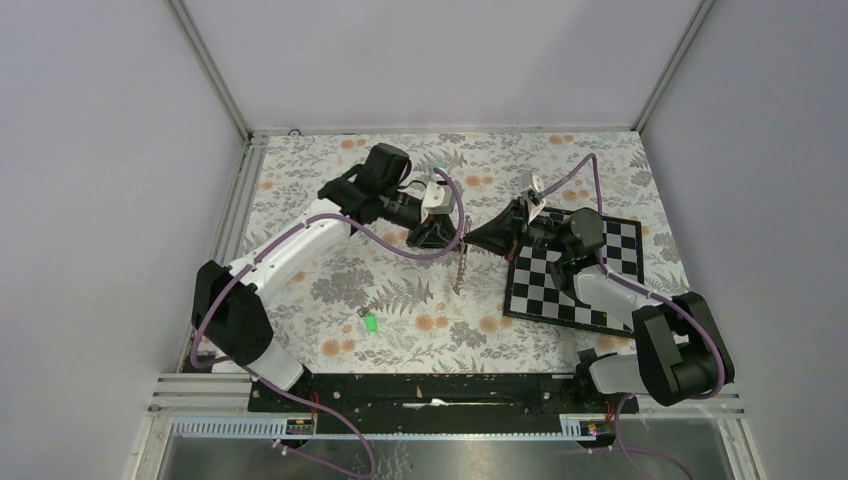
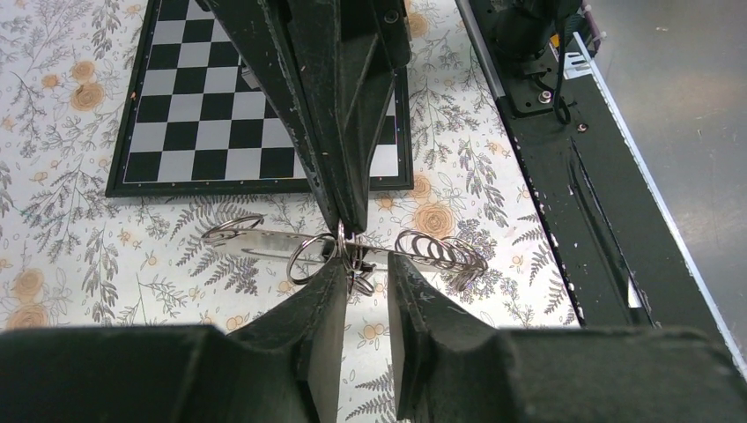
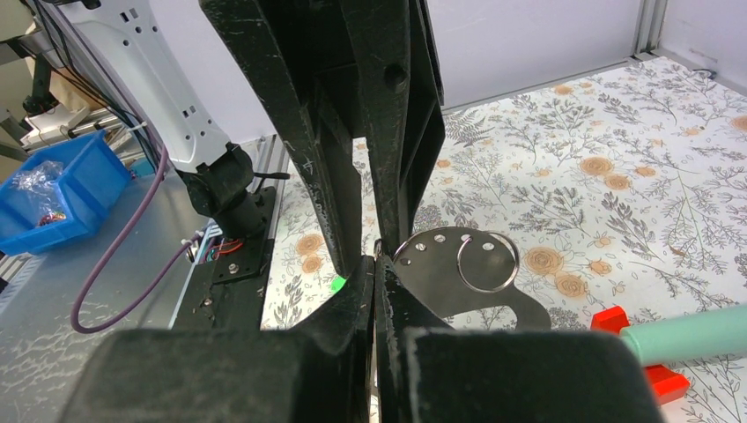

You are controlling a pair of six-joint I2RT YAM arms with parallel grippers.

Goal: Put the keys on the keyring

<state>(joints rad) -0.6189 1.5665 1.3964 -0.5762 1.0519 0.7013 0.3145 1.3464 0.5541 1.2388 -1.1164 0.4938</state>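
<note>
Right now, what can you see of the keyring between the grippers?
The keyring is a flat, shiny metal strip with punched holes and several wire split rings hooked along it. It is held clear of the table, pinched near mid-length by the shut right gripper. The left gripper's fingers stand apart on either side of a small ring at its middle; contact unclear.

Bright even light; soft shadows; close foregrounds perhaps blurred.

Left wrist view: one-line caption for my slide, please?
Right gripper pinches the keyring over the floral cloth, the left gripper facing it with fingers parted, checkerboard behind.
</note>
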